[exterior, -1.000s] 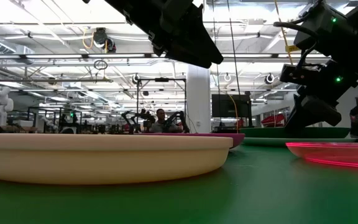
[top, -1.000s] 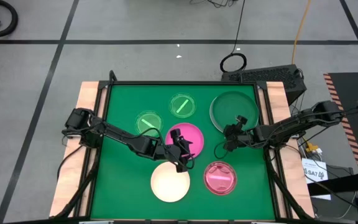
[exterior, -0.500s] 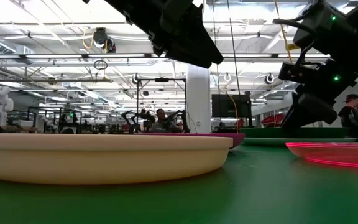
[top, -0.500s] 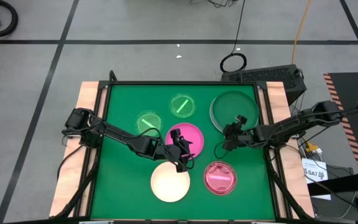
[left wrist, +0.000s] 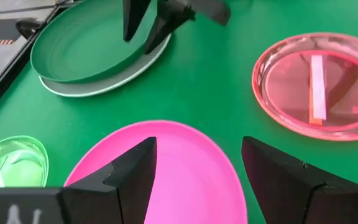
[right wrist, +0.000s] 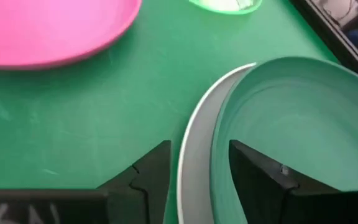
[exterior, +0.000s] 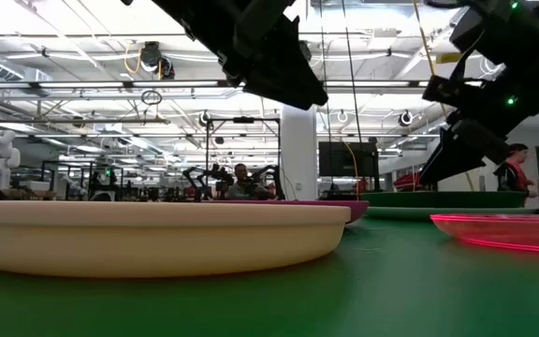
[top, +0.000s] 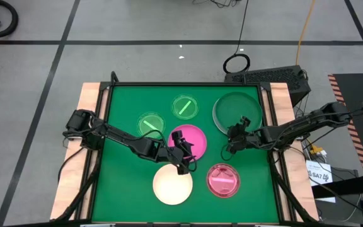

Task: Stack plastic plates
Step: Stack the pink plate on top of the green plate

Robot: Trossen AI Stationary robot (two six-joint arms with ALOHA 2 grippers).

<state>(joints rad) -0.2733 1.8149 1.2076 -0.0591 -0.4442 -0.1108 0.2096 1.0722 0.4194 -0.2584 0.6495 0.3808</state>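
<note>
The dark green plate [top: 237,108] lies on the pale blue plate [right wrist: 190,149] at the far right, shifted a little so the pale rim shows. My right gripper [right wrist: 201,180] hovers open over their near-left rims [top: 234,140], touching neither. My left gripper [left wrist: 194,180] is open above the magenta plate [top: 189,135] at the middle, over its near edge. The cream plate [top: 172,183] and the translucent pink plate [top: 222,180] lie flat near the front. Two small green striped plates [top: 183,106] [top: 150,123] lie flat farther back.
The green mat [top: 121,183] has bare room at the near left and along the right edge. Wooden side rails [top: 88,107] and a black frame border it. A black device [top: 276,77] sits beyond the far right corner. People show far off in the room behind.
My right gripper has opened over the near-left rim of the dark green plate and risen slightly. The dark green plate stays lying on the pale blue one.
</note>
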